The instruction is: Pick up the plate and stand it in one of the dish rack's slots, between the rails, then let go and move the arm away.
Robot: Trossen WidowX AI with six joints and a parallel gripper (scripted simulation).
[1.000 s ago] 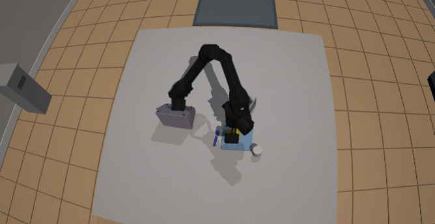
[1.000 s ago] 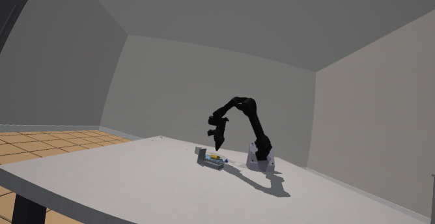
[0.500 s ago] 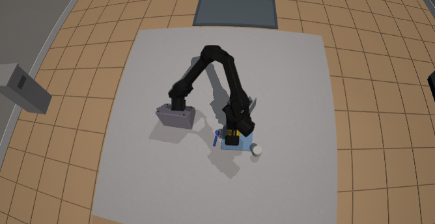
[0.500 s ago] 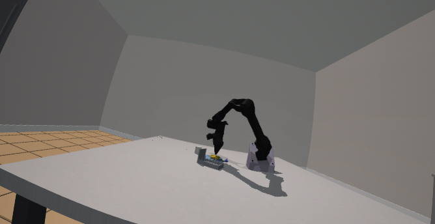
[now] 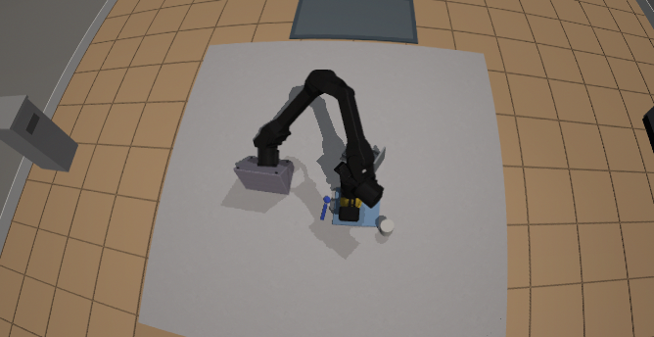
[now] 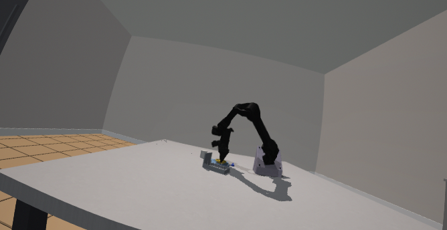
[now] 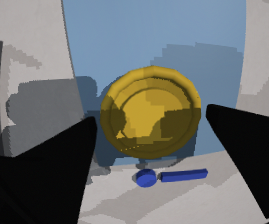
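The pincer (image 7: 151,132) hangs spread wide and holding nothing, its fingers either side of the flat yellow plate (image 7: 151,115) straight below.

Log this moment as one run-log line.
phase: approach to grasp | gripper: open, holds nothing, jaws either side of yellow plate | plate: flat on blue mat | blue spoon: beside mat | rack: plate not yet placed

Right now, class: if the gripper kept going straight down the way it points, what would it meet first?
Most likely the yellow plate, lying flat on the blue mat. The open gripper points down at it, fingers either side, holding nothing. The remaining gap is hard to judge.
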